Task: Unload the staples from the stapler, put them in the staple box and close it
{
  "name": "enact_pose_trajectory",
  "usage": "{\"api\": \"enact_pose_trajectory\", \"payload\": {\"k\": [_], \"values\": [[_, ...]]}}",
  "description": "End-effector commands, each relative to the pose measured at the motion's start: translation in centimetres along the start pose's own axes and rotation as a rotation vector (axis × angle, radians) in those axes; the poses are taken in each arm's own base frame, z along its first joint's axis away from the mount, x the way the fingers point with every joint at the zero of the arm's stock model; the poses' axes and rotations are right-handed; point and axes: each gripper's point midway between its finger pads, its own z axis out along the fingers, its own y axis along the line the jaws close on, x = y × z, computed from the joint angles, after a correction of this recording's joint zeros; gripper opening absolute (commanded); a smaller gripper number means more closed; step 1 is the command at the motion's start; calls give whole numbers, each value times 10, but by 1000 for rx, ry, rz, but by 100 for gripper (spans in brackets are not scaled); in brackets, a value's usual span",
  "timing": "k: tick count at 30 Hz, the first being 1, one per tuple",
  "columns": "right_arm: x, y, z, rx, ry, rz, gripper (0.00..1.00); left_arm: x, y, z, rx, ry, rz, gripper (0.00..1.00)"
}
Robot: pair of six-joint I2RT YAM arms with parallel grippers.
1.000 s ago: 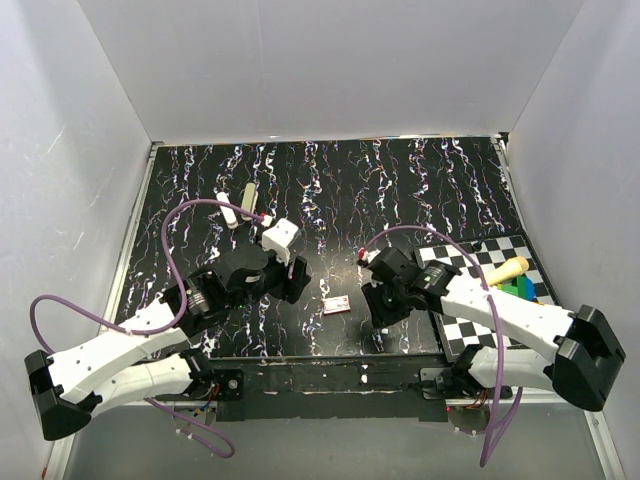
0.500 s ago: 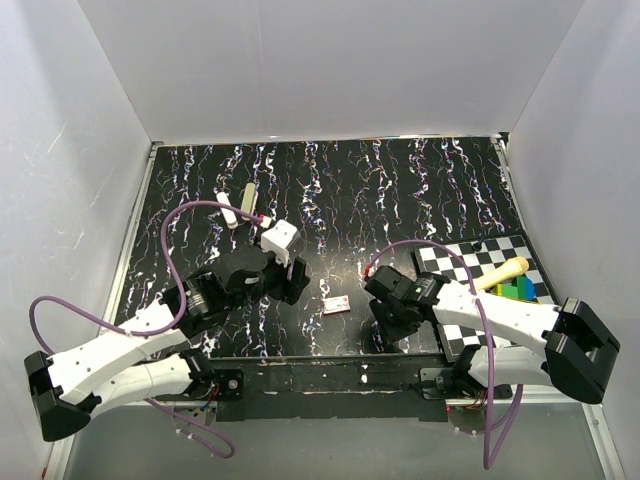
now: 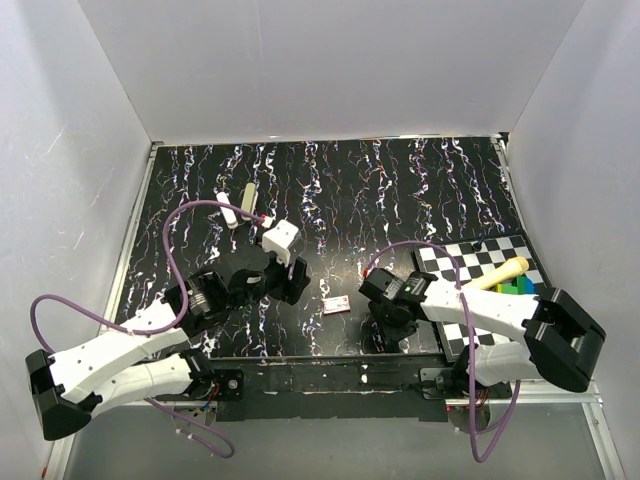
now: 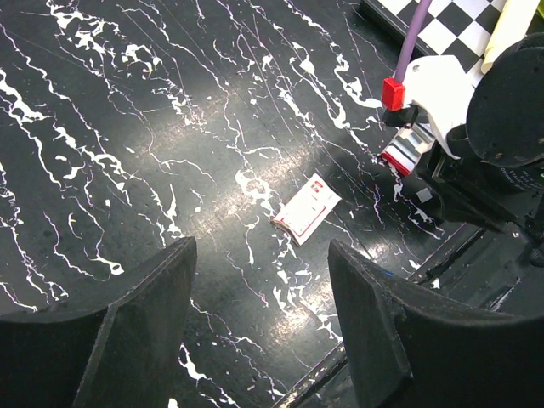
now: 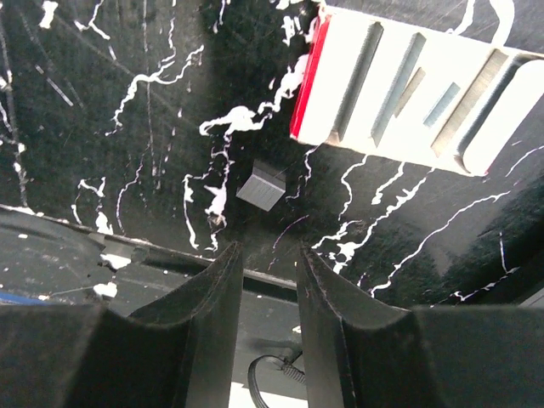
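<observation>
The stapler (image 3: 247, 193) lies at the back left of the table, far from both grippers, and shows only in the top view. A small grey block of staples (image 5: 262, 189) lies on the table just ahead of my right gripper (image 5: 272, 280); it also shows in the left wrist view (image 4: 422, 195). The right gripper's jaws stand a narrow gap apart with nothing between them, low over the table's near edge (image 3: 385, 328). My left gripper (image 3: 287, 284) is wide open and empty above the table (image 4: 259, 323).
A small white card with a red border (image 3: 336, 306) lies between the grippers (image 4: 308, 208). A white grooved piece with a red edge (image 5: 408, 85) lies beyond the staples. At the right is a checkerboard (image 3: 455, 262) with a wooden stick (image 3: 500, 272) and coloured blocks (image 3: 520, 288).
My right gripper has drawn back toward the table's near edge and slightly right. The left arm has hardly moved.
</observation>
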Motion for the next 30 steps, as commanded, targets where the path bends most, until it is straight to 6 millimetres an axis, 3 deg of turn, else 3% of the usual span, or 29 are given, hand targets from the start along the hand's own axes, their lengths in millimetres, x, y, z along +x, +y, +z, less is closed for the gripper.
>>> {"api": "enact_pose_trajectory", "payload": {"k": [1, 30], "values": [[-20, 3, -1, 31, -52, 4, 40, 2, 5, 1, -25, 5, -2, 63], [-50, -1, 16, 72, -64, -9, 42, 5, 7, 5, -37, 22, 11, 63]]}}
